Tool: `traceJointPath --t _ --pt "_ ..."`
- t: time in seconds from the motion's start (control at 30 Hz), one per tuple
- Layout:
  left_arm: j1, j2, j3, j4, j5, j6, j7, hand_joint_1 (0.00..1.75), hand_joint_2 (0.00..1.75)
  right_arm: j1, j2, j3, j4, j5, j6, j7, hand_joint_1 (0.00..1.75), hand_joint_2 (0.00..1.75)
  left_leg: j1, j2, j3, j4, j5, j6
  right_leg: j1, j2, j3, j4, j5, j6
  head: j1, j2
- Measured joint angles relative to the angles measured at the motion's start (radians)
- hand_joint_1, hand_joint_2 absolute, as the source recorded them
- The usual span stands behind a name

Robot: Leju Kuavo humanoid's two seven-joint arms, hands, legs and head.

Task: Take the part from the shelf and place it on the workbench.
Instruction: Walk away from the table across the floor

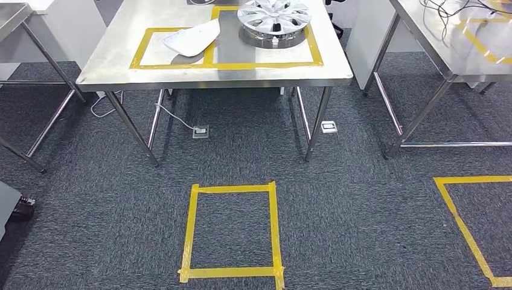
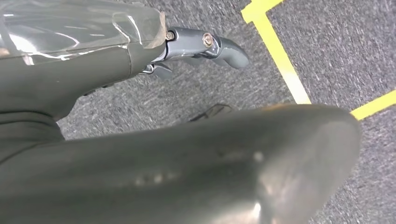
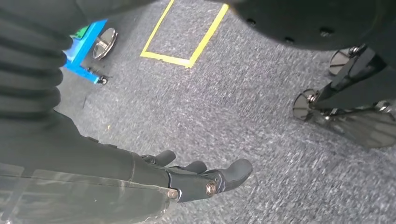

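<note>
Looking down from the head view, we face a steel worktop (image 1: 121,66) marked with yellow tape; a white part (image 1: 193,38) lies in one taped box, a silver wheel cover (image 1: 273,19) beside it. A taped square (image 1: 232,232) marks the carpet ahead. At the left wrist, our left hand (image 2: 205,46) hangs over carpet, fingers (image 2: 231,51) loosely apart, holding nothing. At the right wrist, our right hand (image 3: 205,177) likewise hangs empty, fingers spread. We judge no carrying is underway; next comes finding the shelf.
</note>
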State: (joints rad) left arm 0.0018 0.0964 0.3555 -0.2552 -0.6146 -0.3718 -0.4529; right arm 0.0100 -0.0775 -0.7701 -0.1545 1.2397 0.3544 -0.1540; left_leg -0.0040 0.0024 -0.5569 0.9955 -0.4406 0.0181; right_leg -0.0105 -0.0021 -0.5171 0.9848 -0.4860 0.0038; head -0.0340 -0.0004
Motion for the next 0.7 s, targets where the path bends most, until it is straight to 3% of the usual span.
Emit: traceJointPath --t 0.07,0.1,0.2,0.23,0.27,0.3,0.37,0.43,0.53,0.6,0.7 --pt "0.0 0.0 0.0 0.0 0.0 -0.004 -0.008 0.0 0.0 0.001 0.0 0.0 0.0 -0.001 -0.004 0.0 0.0 0.0 0.004 -0.001 -0.01 0.021 -0.017 -0.011 -0.005 0.0 0.002 -0.003 0.007 -0.011 -0.001 0.0" --pt "0.0 0.0 0.0 0.0 0.0 -0.006 -0.013 0.0 0.0 0.001 0.001 0.0 0.0 -0.002 -0.007 0.0 0.0 0.0 0.006 -0.002 -0.025 0.056 -0.042 -0.018 -0.008 0.0 0.002 -0.005 0.011 -0.016 -0.003 0.0" --pt "0.0 -0.001 0.0 0.0 0.0 -0.01 -0.021 0.0 0.0 0.002 0.0 -0.001 0.0 -0.004 -0.011 0.0 0.0 0.0 0.015 -0.002 -0.104 0.245 -0.14 -0.035 -0.01 -0.001 -0.001 -0.004 0.014 -0.022 -0.006 0.0" --pt "0.001 -0.002 0.0 0.0 0.0 -0.011 -0.022 0.0 0.0 0.003 0.0 -0.001 0.0 -0.004 -0.012 0.0 0.0 0.0 0.016 -0.002 -0.119 0.283 -0.15 -0.037 -0.01 0.0 -0.002 -0.004 0.015 -0.022 -0.006 0.0" --pt "0.001 -0.003 0.0 0.0 0.0 -0.011 -0.023 0.0 0.0 0.004 0.0 -0.001 0.0 -0.004 -0.013 0.0 0.0 0.0 0.018 -0.002 -0.117 0.284 -0.14 -0.038 -0.01 0.0 -0.001 -0.004 0.015 -0.021 -0.006 0.0" --pt "0.001 -0.003 0.0 0.0 0.0 -0.011 -0.023 0.0 0.0 0.005 0.0 -0.001 0.0 -0.004 -0.013 0.0 0.0 0.0 0.018 -0.002 -0.095 0.244 -0.112 -0.037 -0.01 0.0 0.0 -0.003 0.015 -0.021 -0.006 0.0" --pt "0.0 -0.003 0.0 0.0 0.0 -0.011 -0.024 0.0 0.0 0.005 0.0 -0.001 0.0 -0.004 -0.014 0.0 0.0 0.0 0.016 -0.003 -0.022 0.101 -0.046 -0.029 -0.008 0.001 0.003 -0.003 0.014 -0.019 -0.006 0.0" --pt "-0.001 -0.002 0.0 -0.001 0.0 -0.011 -0.024 0.0 0.0 0.004 0.0 -0.001 0.0 -0.004 -0.015 0.0 0.0 0.0 0.011 -0.004 0.019 0.011 -0.02 -0.018 -0.004 0.002 -0.001 -0.003 0.016 -0.012 -0.006 0.0" --pt "-0.001 -0.001 0.0 -0.001 0.0 -0.011 -0.024 0.0 0.0 0.004 0.0 -0.001 -0.001 -0.004 -0.017 0.0 0.0 0.0 0.008 -0.003 0.018 -0.008 -0.016 -0.001 -0.004 0.002 -0.009 -0.003 0.019 0.007 -0.005 0.0" --pt "-0.001 -0.001 0.0 -0.001 0.0 -0.011 -0.025 0.0 0.0 0.005 0.0 -0.001 -0.001 -0.004 -0.017 0.0 0.0 0.0 0.012 -0.002 0.02 -0.022 -0.002 0.015 -0.004 0.002 -0.028 0.035 -0.007 0.008 -0.004 0.0" --pt "-0.002 -0.003 0.0 -0.001 0.0 -0.01 -0.026 0.0 0.0 0.004 -0.002 -0.001 -0.001 -0.004 -0.017 0.0 0.0 0.0 0.01 0.001 0.009 -0.026 0.011 0.028 -0.005 0.002 -0.113 0.227 -0.102 -0.003 -0.002 0.0"
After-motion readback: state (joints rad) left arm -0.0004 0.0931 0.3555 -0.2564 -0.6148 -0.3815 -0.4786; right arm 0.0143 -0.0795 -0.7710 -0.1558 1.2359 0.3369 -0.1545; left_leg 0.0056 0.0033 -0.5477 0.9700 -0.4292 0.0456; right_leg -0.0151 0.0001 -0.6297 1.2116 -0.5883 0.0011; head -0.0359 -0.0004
